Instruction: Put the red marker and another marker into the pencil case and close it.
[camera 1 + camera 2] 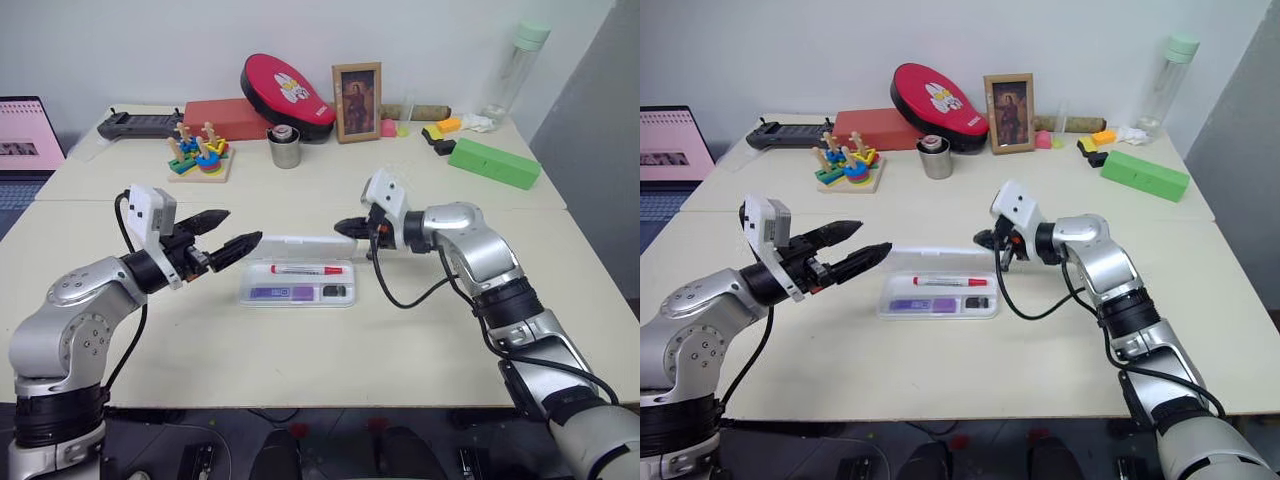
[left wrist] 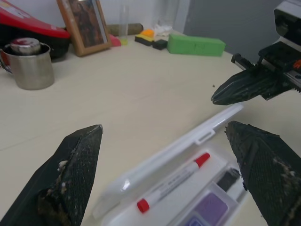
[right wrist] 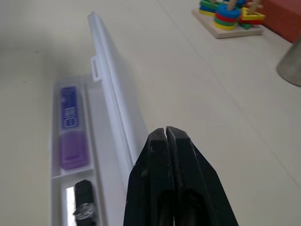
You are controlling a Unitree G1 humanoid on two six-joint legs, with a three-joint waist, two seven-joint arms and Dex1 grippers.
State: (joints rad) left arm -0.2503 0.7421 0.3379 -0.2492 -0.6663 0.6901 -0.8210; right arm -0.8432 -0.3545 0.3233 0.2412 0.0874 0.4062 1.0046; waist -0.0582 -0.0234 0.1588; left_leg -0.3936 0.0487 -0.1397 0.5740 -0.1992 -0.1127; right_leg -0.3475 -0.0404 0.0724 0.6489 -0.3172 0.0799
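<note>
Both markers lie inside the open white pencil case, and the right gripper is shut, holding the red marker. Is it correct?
Not fully. The right gripper is shut but holds nothing: the left wrist view shows the red marker lying in the open pencil case, beside the purple marker.

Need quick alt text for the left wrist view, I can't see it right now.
Open pencil case holding the red marker and purple marker, lid raised, between the left gripper's spread fingers. The shut right gripper hovers beyond the lid.

In my white plastic pencil case [image 1: 298, 293] lie a white-barrelled, red-capped marker [image 1: 306, 269] and a purple, blue-labelled marker [image 1: 281, 293]; my fingers [image 2: 70, 179] are black.
</note>
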